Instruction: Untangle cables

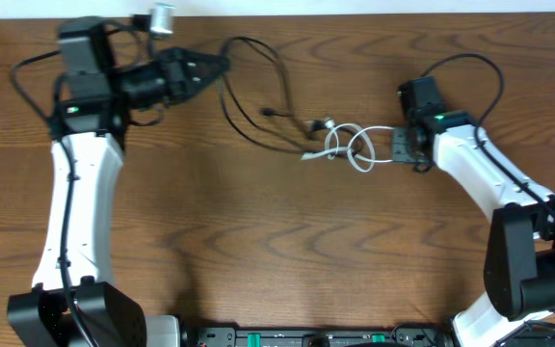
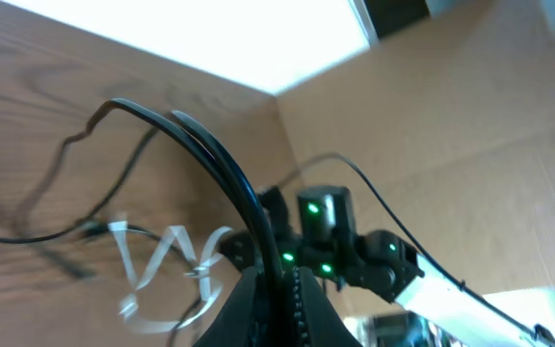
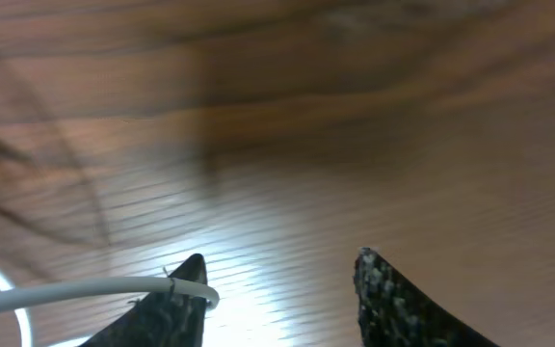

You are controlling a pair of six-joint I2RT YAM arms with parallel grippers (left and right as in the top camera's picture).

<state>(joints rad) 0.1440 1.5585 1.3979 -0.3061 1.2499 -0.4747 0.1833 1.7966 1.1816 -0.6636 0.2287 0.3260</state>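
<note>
- While the left pincer (image 1: pixel 216 67) is clamped on the black cable (image 2: pixel 218 152) at the far left of the tabletop (image 1: pixel 258 251), we judge the step in hand to be drawing the two cords apart.
- Black cable: trails rightward from that grip in slack loops, ending near the white knot.
- White cable (image 3: pixel 85 288): knotted in loops right of centre, one end touching a finger of the right pincer (image 3: pixel 279 260).
- Right pincer: fingers apart, the white cable just reaching between them, low over the wood just right of the knot.
- Arms: left reaches to the far edge, wrist turned rightward; right comes in from the near right, wrist pointing left.
- Next move, we judge: close on the white end, then draw gently away; a hard tug may tighten the knot.
</note>
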